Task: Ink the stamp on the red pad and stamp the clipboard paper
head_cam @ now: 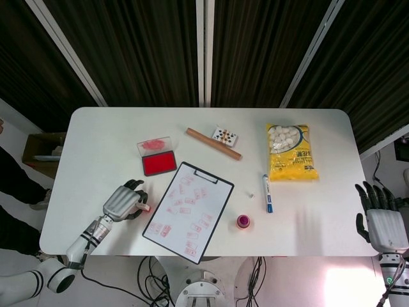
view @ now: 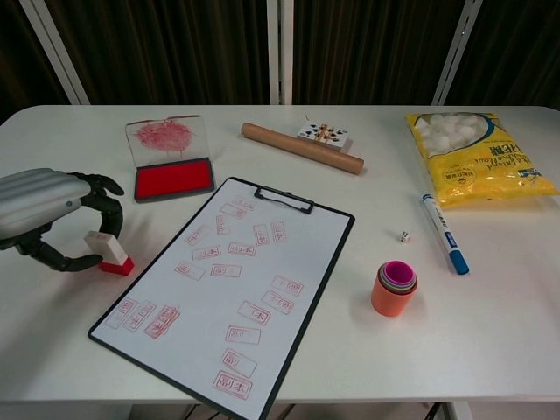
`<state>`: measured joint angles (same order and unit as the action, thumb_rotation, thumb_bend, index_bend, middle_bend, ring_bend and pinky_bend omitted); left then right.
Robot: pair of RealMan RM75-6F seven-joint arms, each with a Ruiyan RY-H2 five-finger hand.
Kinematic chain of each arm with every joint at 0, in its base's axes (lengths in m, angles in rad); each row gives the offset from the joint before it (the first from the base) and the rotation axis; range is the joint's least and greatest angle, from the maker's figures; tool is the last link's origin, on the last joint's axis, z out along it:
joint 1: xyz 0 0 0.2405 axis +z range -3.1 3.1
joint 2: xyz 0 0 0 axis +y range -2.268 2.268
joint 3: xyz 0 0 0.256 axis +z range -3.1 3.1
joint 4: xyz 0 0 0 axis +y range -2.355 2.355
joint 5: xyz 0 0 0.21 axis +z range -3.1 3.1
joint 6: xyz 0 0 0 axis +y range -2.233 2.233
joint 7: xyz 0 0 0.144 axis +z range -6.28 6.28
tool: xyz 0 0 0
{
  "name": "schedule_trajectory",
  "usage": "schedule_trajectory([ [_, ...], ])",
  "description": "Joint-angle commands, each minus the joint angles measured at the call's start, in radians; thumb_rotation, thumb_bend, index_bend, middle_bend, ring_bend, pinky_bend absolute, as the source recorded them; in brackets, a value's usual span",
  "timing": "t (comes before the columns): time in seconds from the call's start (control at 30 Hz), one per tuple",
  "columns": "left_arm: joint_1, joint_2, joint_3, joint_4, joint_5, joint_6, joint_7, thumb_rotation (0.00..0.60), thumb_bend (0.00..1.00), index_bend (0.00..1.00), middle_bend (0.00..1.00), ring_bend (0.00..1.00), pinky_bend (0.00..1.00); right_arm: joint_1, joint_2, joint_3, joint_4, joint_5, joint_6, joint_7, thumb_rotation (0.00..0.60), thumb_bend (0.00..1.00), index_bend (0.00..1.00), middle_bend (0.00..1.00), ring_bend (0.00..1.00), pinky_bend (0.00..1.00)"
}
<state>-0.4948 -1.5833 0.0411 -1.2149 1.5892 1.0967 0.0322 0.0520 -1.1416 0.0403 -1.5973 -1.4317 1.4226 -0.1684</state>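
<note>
One stamp [view: 109, 252] stands upright on the white worktop [head_cam: 96, 141] at the near left, just left of the clipboard [view: 229, 284] — a white block on a red base. The left hand [view: 48, 214] arches over it with its dark fingers [view: 101, 199] curled around the stamp on the far side and the thumb reaching in below; whether any of them actually touches the stamp I cannot tell, and nothing shows it lifted.

One red ink pad [view: 173, 178] lies open beyond the stamp, its clear lid [view: 165, 137] smeared with red and folded back on the far side. The single clipboard lies slanted at the middle of the worktop, its one sheet of paper [view: 236, 271] carrying well over a dozen red rectangular stamp marks.

Elsewhere: one wooden rolling pin [view: 301, 148] at the far middle, one small box of playing cards [view: 320, 133] touching its far side, one yellow bag of white balls [view: 472, 157] at the far right, one blue-and-white marker [view: 443, 233], one small die [view: 402, 235] just left of it, and one nested stack of cups [view: 395, 288] near the front.

The right hand [head_cam: 382, 220] sits at the near right edge of the worktop — fingers spread and straight, holding nothing.
</note>
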Motion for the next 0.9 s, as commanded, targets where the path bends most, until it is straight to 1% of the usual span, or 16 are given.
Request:
schedule_trajectory([
  [0.03, 0.000, -0.002, -0.001, 0.003, 0.000, 0.005, -0.007, 0.600, 0.32, 0.53, 0.52, 0.17, 0.19, 0.001, -0.002, 0.001, 0.003, 0.005, -0.004, 0.000, 0.600, 0.56, 0.00, 0.00, 0.00, 0.00],
  [0.43, -0.005, -0.003, -0.004, 0.008, -0.015, 0.000, -0.042, 0.600, 0.35, 0.58, 0.56, 0.20, 0.19, 0.004, -0.005, 0.001, 0.006, 0.010, -0.010, -0.005, 0.600, 0.56, 0.00, 0.00, 0.00, 0.00],
  [0.7, -0.014, 0.021, -0.035, -0.025, -0.051, -0.008, -0.105, 0.600, 0.38, 0.62, 0.61, 0.22, 0.19, 0.004, -0.006, 0.002, 0.006, 0.009, -0.007, -0.003, 0.600, 0.56, 0.00, 0.00, 0.00, 0.00],
  [0.9, -0.034, 0.037, -0.063, -0.045, -0.083, -0.037, -0.174, 0.600, 0.40, 0.64, 0.63, 0.24, 0.19, 0.002, -0.005, 0.002, 0.007, 0.009, -0.004, 0.002, 0.600, 0.55, 0.00, 0.00, 0.00, 0.00],
])
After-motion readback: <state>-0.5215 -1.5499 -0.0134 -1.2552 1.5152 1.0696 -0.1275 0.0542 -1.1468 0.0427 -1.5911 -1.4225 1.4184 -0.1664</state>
